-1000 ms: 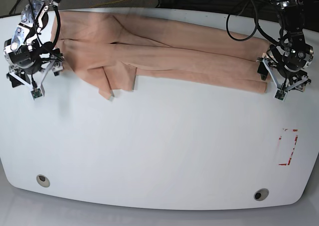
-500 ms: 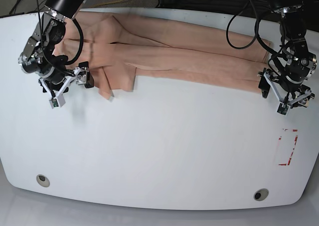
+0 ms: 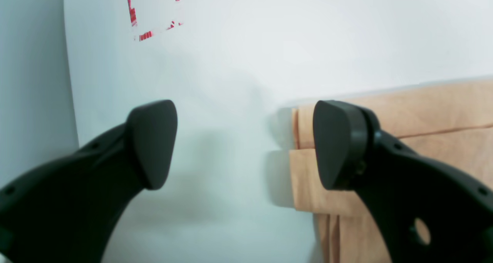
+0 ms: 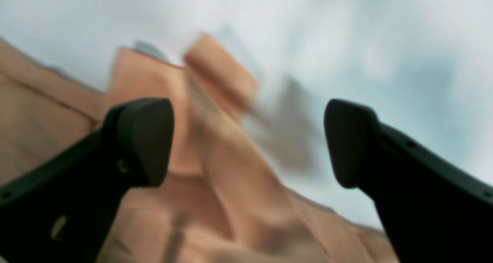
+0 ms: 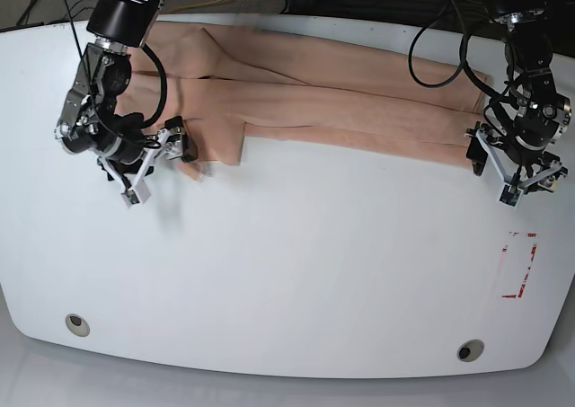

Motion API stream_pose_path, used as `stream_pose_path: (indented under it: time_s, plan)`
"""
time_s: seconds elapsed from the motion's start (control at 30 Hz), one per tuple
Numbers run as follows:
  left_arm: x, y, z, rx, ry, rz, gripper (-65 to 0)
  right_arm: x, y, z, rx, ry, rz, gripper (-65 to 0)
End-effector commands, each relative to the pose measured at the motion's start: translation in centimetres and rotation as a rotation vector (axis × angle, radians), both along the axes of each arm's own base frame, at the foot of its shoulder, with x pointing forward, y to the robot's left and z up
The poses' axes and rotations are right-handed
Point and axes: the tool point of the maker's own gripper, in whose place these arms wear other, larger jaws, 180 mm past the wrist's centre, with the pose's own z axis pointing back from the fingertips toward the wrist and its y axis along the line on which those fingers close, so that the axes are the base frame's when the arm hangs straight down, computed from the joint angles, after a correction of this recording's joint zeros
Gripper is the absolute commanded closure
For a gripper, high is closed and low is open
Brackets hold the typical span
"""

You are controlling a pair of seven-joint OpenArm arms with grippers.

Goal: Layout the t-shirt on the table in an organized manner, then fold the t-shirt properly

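The peach-pink t-shirt (image 5: pixel 323 101) lies folded into a long strip along the far side of the white table (image 5: pixel 287 272). My right gripper (image 5: pixel 154 167) hangs open at the strip's left end, by its hanging sleeve flaps. In the blurred right wrist view those flaps of the t-shirt (image 4: pixel 215 147) show between the wide-apart fingers of the right gripper (image 4: pixel 246 139). My left gripper (image 5: pixel 510 172) stands open at the strip's right end. In the left wrist view the layered end of the t-shirt (image 3: pixel 308 178) sits beside one finger of the left gripper (image 3: pixel 242 143), and bare table (image 3: pixel 215 82) fills the gap.
A red rectangle outline (image 5: pixel 519 263) marks the table near its right edge; the same red rectangle outline (image 3: pixel 154 12) shows in the left wrist view. Two round grommet holes, the left hole (image 5: pixel 77 325) and the right hole (image 5: pixel 470 349), sit by the front edge. Black cables (image 5: pixel 440 39) hang behind the left arm.
My right gripper swung from the table's left edge rightward and forward to the sleeve flaps. The left gripper shifted slightly toward the front. Both stayed open; the t-shirt did not move.
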Motion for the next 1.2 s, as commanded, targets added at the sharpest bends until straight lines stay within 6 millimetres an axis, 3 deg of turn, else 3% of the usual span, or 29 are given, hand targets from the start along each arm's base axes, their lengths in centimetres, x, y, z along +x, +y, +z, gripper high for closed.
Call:
stream_pose_path:
  time_s: [0.0, 0.23, 0.33, 0.53, 0.57, 0.67, 0.8, 0.97, 1.17]
  plan:
    - [0.7, 0.2, 1.4, 0.012, -0.045, -0.004, -52.3, 1.0, 0.6, 1.6, -0.010, -0.059, 0.033, -58.4]
    - [0.7, 0.2, 1.4, 0.012, -0.045, -0.004, -52.3, 0.4, 2.5, 1.0, -0.007, -0.039, 0.094, -58.1]
    - [0.7, 0.2, 1.4, 0.012, -0.045, -0.004, -52.3, 0.4, 2.9, 0.9, 0.003, -0.041, 0.095, -54.5]
    - [0.7, 0.2, 1.4, 0.012, -0.045, -0.004, -52.3, 0.4, 3.0, 0.9, 0.006, -0.041, 0.093, -35.0]
    - [0.7, 0.2, 1.4, 0.012, -0.045, -0.004, -52.3, 0.4, 3.0, 0.9, 0.006, -0.041, 0.093, -28.0]
    - [0.7, 0.2, 1.4, 0.012, -0.045, -0.004, -52.3, 0.4, 3.0, 0.9, 0.006, -0.043, 0.093, -15.0]
    - [0.7, 0.2, 1.4, 0.011, -0.044, -0.004, -52.3, 0.6, 2.9, 1.1, 0.002, -0.047, 0.095, -2.6]
    - [0.7, 0.2, 1.4, 0.011, -0.045, -0.004, -52.3, 0.7, 3.0, 1.5, 0.001, -0.059, 0.099, -0.8]
    - [0.7, 0.2, 1.4, 0.011, -0.045, -0.004, -52.3, 0.2, 4.9, 4.2, 0.101, -0.137, 0.143, -0.6]
